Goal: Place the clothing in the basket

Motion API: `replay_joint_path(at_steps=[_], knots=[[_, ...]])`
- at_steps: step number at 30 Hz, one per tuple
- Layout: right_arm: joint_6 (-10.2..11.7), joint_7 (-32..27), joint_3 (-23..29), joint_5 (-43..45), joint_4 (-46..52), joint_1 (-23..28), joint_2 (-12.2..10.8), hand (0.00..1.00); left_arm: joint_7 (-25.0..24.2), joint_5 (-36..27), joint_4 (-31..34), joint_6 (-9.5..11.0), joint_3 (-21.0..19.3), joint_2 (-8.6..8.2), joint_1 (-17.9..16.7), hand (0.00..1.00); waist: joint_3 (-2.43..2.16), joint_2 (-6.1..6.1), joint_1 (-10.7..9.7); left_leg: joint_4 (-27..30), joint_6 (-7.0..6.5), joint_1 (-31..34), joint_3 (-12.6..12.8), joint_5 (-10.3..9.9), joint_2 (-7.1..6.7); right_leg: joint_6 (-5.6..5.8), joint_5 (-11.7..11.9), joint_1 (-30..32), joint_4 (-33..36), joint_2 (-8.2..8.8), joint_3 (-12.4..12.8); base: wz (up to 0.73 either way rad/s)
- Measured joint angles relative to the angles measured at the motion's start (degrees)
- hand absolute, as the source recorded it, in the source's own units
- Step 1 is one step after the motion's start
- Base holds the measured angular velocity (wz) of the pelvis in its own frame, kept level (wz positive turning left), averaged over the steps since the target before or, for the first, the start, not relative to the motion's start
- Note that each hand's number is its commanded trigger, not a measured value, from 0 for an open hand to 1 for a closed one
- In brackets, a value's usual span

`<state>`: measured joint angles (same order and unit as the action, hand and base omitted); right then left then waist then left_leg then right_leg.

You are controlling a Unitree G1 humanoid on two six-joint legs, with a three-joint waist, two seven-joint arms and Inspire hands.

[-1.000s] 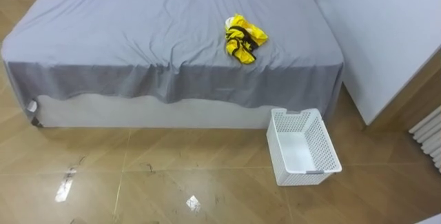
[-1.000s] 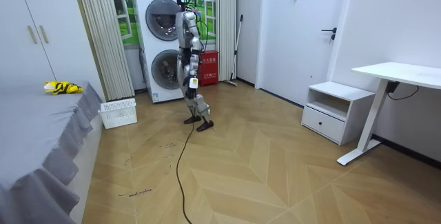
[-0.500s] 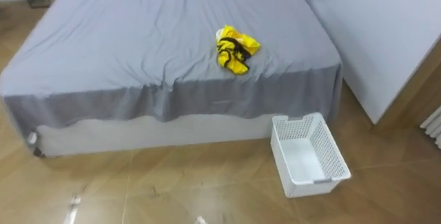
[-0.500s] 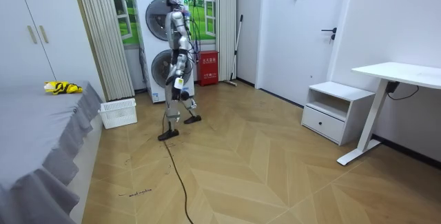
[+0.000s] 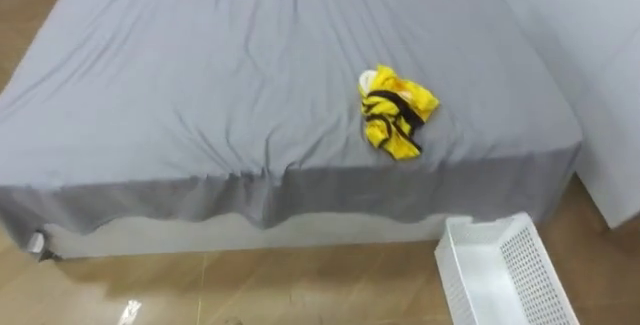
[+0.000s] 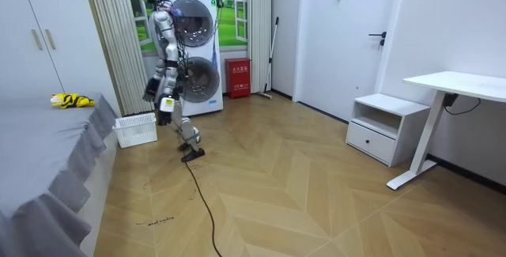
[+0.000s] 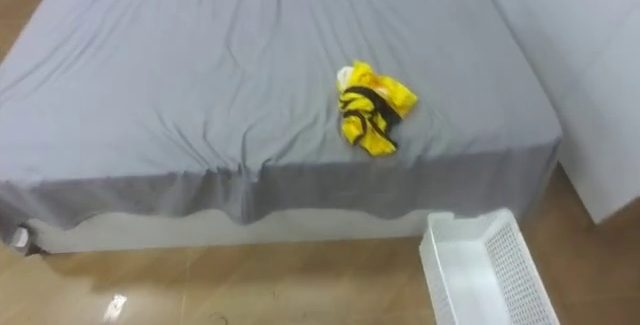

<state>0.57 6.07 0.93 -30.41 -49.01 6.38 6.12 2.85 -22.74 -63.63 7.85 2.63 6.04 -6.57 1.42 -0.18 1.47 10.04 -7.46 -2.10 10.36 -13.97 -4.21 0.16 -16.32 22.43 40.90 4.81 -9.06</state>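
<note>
A crumpled yellow-and-black garment lies on the grey bed near its foot edge. The white basket sits on the floor just below, apart from it. In the room view the robot stands beside the basket. Its left hand and right hand hang low, seemingly holding nothing, too small to tell whether released or clenched.

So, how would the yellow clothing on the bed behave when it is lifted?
The yellow clothing lies crumpled in soft folds, so it is probably floppy and would hang loose when lifted. Pushed, it would likely bunch up on the wrinkled grey sheet rather than slide.
</note>
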Motion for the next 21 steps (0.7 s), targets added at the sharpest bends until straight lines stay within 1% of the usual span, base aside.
replay_joint_path(at_steps=[1, 2, 3, 4, 5, 6, 7, 8, 9, 10, 11, 12, 13, 14, 15, 16, 17, 18, 19, 20, 21], knots=[[0.02, -0.11, -0.52, 0.59, 4.25, 0.53, -0.44, 0.00, -0.01, -0.02, 0.32, -0.03, 1.39, 0.11, 0.22, 0.00, -0.01, 0.17, -0.31, -0.80, 0.64, -1.79, -1.02, -1.10, 0.37, -0.65, 1.92, 1.54, -9.62, -1.03, -1.16, 0.47], [0.89, 0.29, -1.23, 0.48, 5.60, 0.05, -0.75, 0.00, -0.12, 0.16, 0.35, -0.24, 2.47, -0.05, 0.12, 0.00, -0.08, 0.32, -0.65, -1.33, 1.35, -3.97, -1.69, -1.98, 0.82, -1.70, 7.91, 1.74, -18.07, -1.67, -2.64, 0.53], [1.39, 0.42, -1.60, 0.44, 5.53, -0.20, -0.81, 0.00, -0.19, 0.50, 0.38, -0.36, 3.07, -0.13, 0.02, 0.00, -0.25, 0.50, -0.94, -1.35, 1.74, -5.12, -2.10, -2.22, 1.22, -2.40, 11.13, 1.52, -20.99, -1.94, -3.61, 0.55], [2.00, 0.45, -2.09, 0.45, 5.57, -0.26, -0.89, 0.00, -0.69, 0.68, 0.85, -0.38, 3.71, -0.24, -0.45, 0.00, -1.06, 0.28, -1.16, -1.35, 2.01, -6.75, -2.30, -2.36, 1.82, -4.27, 16.53, 0.36, -25.31, -2.38, -4.61, 0.41], [2.52, 0.56, -2.07, 0.43, 5.59, -0.71, -0.93, 0.00, -1.26, 1.12, 0.70, -0.33, 3.89, -0.31, -0.93, 0.00, -1.74, 0.65, -0.46, -0.99, 3.96, -7.91, -2.56, -3.45, 3.14, -5.59, 19.43, -0.02, -25.25, -4.12, -3.72, 0.22], [2.61, 0.36, -2.02, 0.68, 5.81, -1.26, -0.96, 0.00, -1.42, 1.20, 0.49, -0.41, 3.90, -0.43, -1.08, 0.00, -2.07, 1.06, 0.05, -0.68, 5.46, -8.36, -2.59, -4.30, 4.29, -5.70, 19.03, -0.35, -24.26, -5.11, -3.99, -0.21], [2.61, 0.02, -2.49, 1.06, 7.10, -2.48, -1.02, 0.00, -1.87, 1.18, 0.41, -0.43, 3.63, -0.37, -2.09, 0.00, -1.79, 2.00, 0.82, -0.21, 7.42, -8.89, -2.18, -4.86, 6.02, -6.81, 17.26, -0.89, -21.87, -6.60, -5.11, -0.28], [2.53, -0.04, -2.89, 1.59, 9.65, -2.96, -1.01, 0.00, -2.29, 1.45, 0.32, -0.44, 3.03, -0.37, -2.64, 0.00, -1.35, 2.68, 0.52, 0.97, 9.12, -9.51, -1.52, -4.72, 7.25, -7.62, 15.27, -1.02, -19.24, -7.36, -5.74, -0.20], [2.53, -0.02, -2.93, 1.70, 10.77, -2.97, -0.99, 0.00, -2.40, 1.98, 0.35, -0.44, 2.73, -0.37, -2.99, 0.00, -1.29, 2.76, 0.17, 2.21, 9.83, -9.61, -0.91, -4.39, 7.40, -8.07, 14.27, -1.22, -18.00, -7.43, -5.92, 0.05], [2.45, -0.14, -3.18, 1.68, 12.40, -2.85, -0.87, 0.00, -2.47, 2.26, 0.33, -0.43, 2.47, -0.31, -3.53, 0.00, -1.22, 2.51, -0.30, 5.77, 11.88, -9.69, -0.37, -2.97, 7.86, -8.32, 12.42, -2.67, -16.32, -7.25, -6.10, 0.10], [2.36, -0.24, -3.84, 1.64, 14.27, -2.51, -0.32, 0.00, -2.46, 2.13, 0.80, -0.37, 2.42, -0.32, -4.21, 0.00, -0.94, 2.31, -0.83, 10.39, 13.00, -9.77, -0.38, -0.93, 8.37, -8.66, 10.75, -4.66, -14.78, -6.88, -7.63, 0.07], [2.36, -0.11, -4.46, 1.59, 14.85, -2.41, 0.09, 0.00, -2.44, 2.08, 1.05, -0.25, 2.39, -0.28, -4.51, 0.00, -0.83, 2.22, -1.01, 13.15, 13.04, -9.66, -0.36, 0.13, 8.70, -8.65, 10.11, -5.99, -14.60, -6.79, -8.67, -0.12], [2.35, 0.21, -5.20, 1.46, 15.97, -2.20, 0.25, 0.00, -2.40, 2.08, 1.76, -0.22, 2.08, 0.07, -5.75, 0.00, -0.72, 1.88, -1.09, 19.48, 12.86, -8.40, 0.42, 3.21, 9.33, -8.99, 8.67, -9.66, -17.13, -7.09, -9.09, -0.26], [2.66, 0.42, -5.48, 1.37, 17.32, -1.84, 0.31, 0.00, -2.47, 2.09, 1.89, -0.15, 1.69, 0.42, -6.71, 0.00, -0.88, 0.88, -1.33, 27.09, 12.98, -5.70, 0.47, 7.09, 10.35, -8.16, 7.24, -13.34, -21.12, -7.43, -8.58, -0.26], [2.84, 0.35, -5.47, 1.47, 17.96, -1.81, 0.46, 0.00, -2.47, 2.07, 1.89, -0.14, 1.44, 0.41, -6.57, 0.00, -0.73, 0.55, -1.39, 30.47, 12.82, -4.08, 0.41, 7.47, 11.06, -8.02, 6.72, -14.60, -22.63, -7.83, -8.27, -0.08], [3.27, 0.13, -5.33, 1.73, 17.99, -2.08, 0.51, 0.00, -2.45, 2.00, 1.94, -0.17, 1.11, 0.52, -6.05, 0.00, -0.67, 0.75, -1.91, 34.82, 11.72, -1.01, 0.39, 5.40, 12.86, -8.01, 6.66, -16.24, -24.55, -8.58, -8.24, 0.11], [3.22, -0.04, -5.33, 1.67, 18.00, -2.15, 0.58, 0.00, -2.31, 1.98, 2.19, -0.15, 0.98, 0.82, -5.69, 0.00, -0.26, 0.04, -2.51, 36.46, 10.98, 2.44, 0.52, 2.52, 13.85, -8.00, 6.65, -17.72, -26.08, -8.72, -8.20, 0.13], [3.21, -0.19, -5.28, 1.66, 17.98, -2.14, 0.68, 0.00, -2.24, 1.85, 2.40, -0.03, 0.81, 0.92, -5.70, 0.00, -0.12, -0.38, -2.61, 36.53, 10.78, 4.24, 0.53, 1.22, 13.89, -7.91, 6.64, -18.40, -26.82, -8.72, -7.89, 0.00], [3.20, -0.77, -5.24, 1.65, 18.08, -1.94, 1.30, 0.00, -2.16, 0.42, 3.24, 0.13, 0.45, 1.00, -5.78, 0.00, -0.13, -0.87, -2.46, 35.51, 10.66, 7.88, -0.15, -1.12, 13.46, -7.56, 6.74, -19.34, -28.02, -8.70, -7.00, -0.29], [3.12, -1.68, -5.11, 1.66, 18.57, -1.81, 2.07, 0.00, -2.21, -0.98, 4.40, 0.44, 0.56, 1.00, -6.07, 0.00, -0.19, -1.04, -1.75, 32.78, 10.80, 11.17, -0.86, -3.16, 12.93, -7.11, 6.63, -20.07, -28.42, -8.56, -5.91, -0.44], [3.11, -2.04, -4.90, 1.66, 18.60, -1.83, 2.36, 0.00, -2.22, -1.94, 4.59, 0.92, 0.72, 0.99, -6.08, 0.00, -0.23, -1.17, -1.14, 30.35, 10.79, 12.21, -1.33, -3.80, 12.36, -6.77, 6.39, -20.20, -28.38, -8.27, -4.96, -0.64]])
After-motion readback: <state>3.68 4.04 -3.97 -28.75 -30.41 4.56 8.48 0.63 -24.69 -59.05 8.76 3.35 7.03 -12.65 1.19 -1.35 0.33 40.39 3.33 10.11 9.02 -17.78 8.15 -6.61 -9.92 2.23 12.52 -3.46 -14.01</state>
